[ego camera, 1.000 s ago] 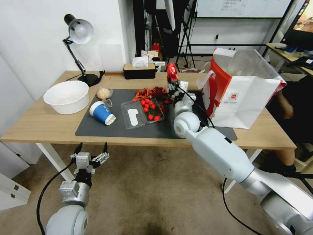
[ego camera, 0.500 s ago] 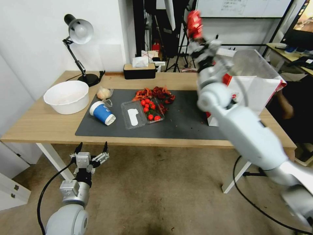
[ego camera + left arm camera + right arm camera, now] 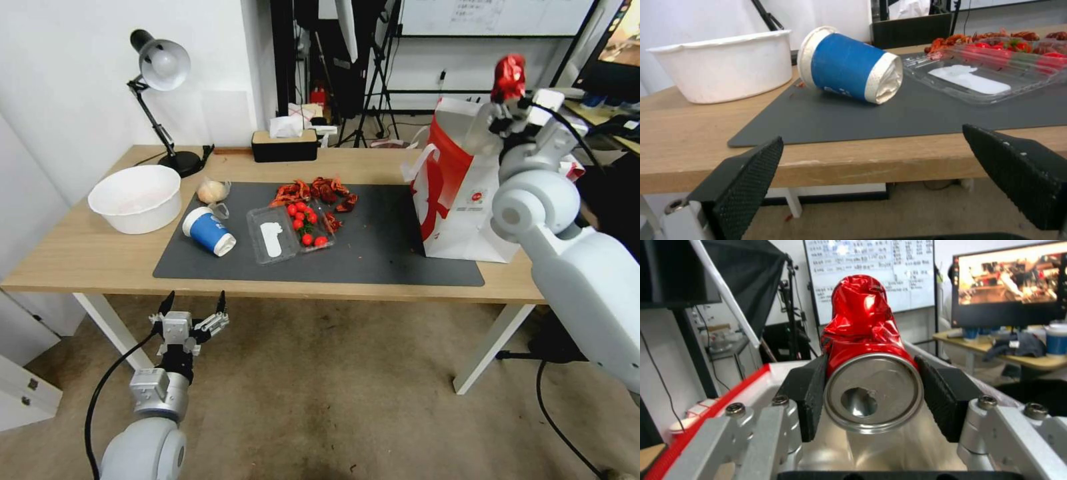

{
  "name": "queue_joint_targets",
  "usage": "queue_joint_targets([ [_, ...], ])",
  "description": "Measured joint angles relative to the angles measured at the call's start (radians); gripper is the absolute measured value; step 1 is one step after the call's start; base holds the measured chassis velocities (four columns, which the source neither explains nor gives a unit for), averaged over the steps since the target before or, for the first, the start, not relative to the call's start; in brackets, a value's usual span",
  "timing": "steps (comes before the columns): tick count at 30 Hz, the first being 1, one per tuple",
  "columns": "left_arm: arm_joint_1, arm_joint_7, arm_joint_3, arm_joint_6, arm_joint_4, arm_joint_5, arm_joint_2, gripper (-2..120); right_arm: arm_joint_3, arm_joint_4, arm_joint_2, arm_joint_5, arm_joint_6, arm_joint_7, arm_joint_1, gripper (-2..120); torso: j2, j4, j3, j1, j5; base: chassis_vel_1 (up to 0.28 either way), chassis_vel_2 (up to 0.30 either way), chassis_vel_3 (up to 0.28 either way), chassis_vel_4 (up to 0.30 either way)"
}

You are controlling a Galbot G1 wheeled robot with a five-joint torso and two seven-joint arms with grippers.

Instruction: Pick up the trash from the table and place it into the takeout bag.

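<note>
White wall, desk lamp, whiteboard, brownish floor

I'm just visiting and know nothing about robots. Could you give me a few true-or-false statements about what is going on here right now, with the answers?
1. The right gripper holds a crushed red can. True.
2. The can is already inside the takeout bag. False: it is held up above the bag's open top.
3. The blue cup stands upright. False: it lies on its side on the dark mat.
4. The left gripper is open, below the table edge. True.
5. The white bowl sits on the mat. False: it sits on bare wood.
</note>
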Motion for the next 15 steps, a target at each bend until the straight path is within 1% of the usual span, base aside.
queue_joint_targets([
  [3,0.006,0.000,0.006,0.000,-0.006,0.009,-0.003,100,0.025,0.025,-0.005,0.028,-0.022,0.031,-0.044,47,0.000,0.0002,0.000,0.000,-0.0003,0.000,0.000,0.000,0.000],
  [5,0.008,0.000,0.007,0.000,-0.008,0.010,-0.004,100,0.028,0.027,-0.005,0.030,-0.022,0.032,-0.048,47,0.000,0.0002,0.000,0.000,-0.0002,0.000,0.000,0.000,0.000],
  [7,0.013,0.001,0.007,0.000,-0.015,0.011,-0.005,100,0.032,0.033,-0.007,0.036,-0.021,0.033,-0.055,57,0.000,0.0002,0.000,0.000,-0.0004,0.000,0.000,0.000,0.000],
  [8,0.013,0.001,0.007,0.000,-0.015,0.011,-0.005,100,0.032,0.033,-0.007,0.036,-0.021,0.033,-0.055,57,0.000,0.0002,0.000,0.000,-0.0004,0.000,0.000,0.000,0.000],
  [11,0.018,0.001,0.005,-0.001,-0.023,0.012,-0.006,100,0.034,0.039,-0.009,0.042,-0.017,0.032,-0.059,69,0.000,0.0002,0.000,0.000,-0.0003,0.000,0.000,0.000,0.000],
  [12,0.018,0.001,0.005,-0.001,-0.023,0.012,-0.006,100,0.034,0.039,-0.009,0.042,-0.017,0.032,-0.059,69,0.000,0.0002,0.000,0.000,-0.0003,0.000,0.000,0.000,0.000],
  [13,0.019,0.001,0.005,-0.001,-0.026,0.012,-0.006,100,0.037,0.041,-0.010,0.044,-0.012,0.030,-0.062,76,0.000,0.0002,0.000,0.000,-0.0002,0.000,0.000,0.000,0.000],
  [15,0.021,0.001,0.003,-0.001,-0.029,0.012,-0.005,100,0.044,0.045,-0.012,0.049,0.013,0.006,-0.067,84,0.000,0.0002,0.000,0.000,-0.0002,0.000,0.000,0.000,0.000],
])
